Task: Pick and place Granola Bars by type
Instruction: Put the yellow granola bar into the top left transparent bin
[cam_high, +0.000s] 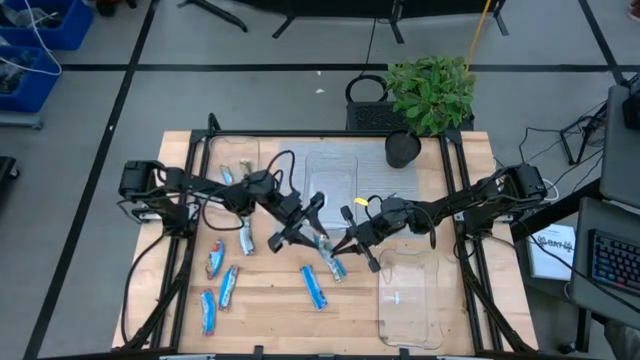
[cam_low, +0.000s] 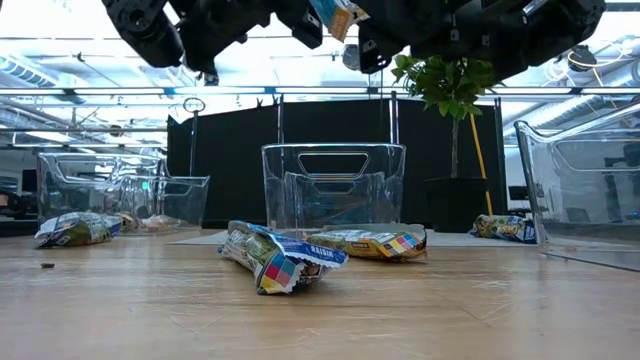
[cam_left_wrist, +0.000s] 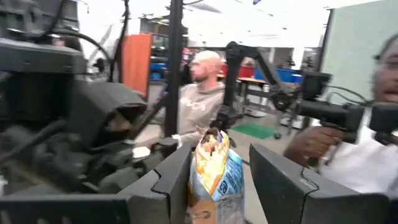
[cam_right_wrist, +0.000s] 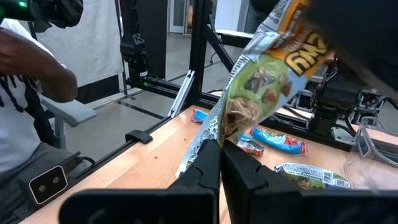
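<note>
My right gripper (cam_right_wrist: 221, 152) clamped on granola bar (cam_right_wrist: 261, 87) tail seam; left gripper (cam_left_wrist: 217, 186) straddles other end. Light, crinkly, slippery; pinch crimped ends.

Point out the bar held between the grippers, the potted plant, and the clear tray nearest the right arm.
held granola bar (cam_right_wrist: 258, 93): right wrist view, wrapper's middle.
potted plant (cam_high: 432, 90): high view, leaves.
clear tray (cam_high: 432, 300): high view, right rim.
</note>
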